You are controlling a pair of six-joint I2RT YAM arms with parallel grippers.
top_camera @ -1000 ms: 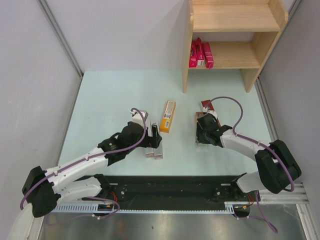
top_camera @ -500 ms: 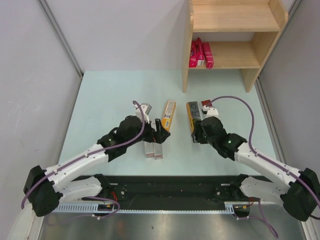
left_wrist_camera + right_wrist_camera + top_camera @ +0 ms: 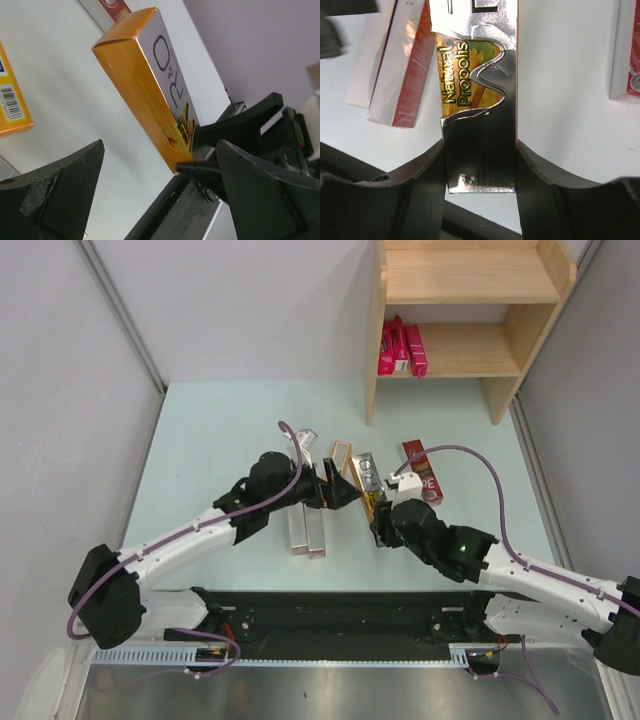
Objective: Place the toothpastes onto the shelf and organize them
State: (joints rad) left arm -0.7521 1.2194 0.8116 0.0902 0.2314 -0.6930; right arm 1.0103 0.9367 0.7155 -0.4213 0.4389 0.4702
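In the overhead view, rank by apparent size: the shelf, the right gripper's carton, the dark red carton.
1. The shelf.
2-3. The held carton and the dark red carton look alike. The held one seems lifted nearer the camera and is partly covered, so no ranking.

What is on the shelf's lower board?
Three pink cartons at the left end of the lower board. The upper board leaves its back part in view.

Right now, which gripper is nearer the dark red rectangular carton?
Right. The right gripper, clamping a silver-orange carton, is beside the dark red carton; the open left gripper is beyond both.
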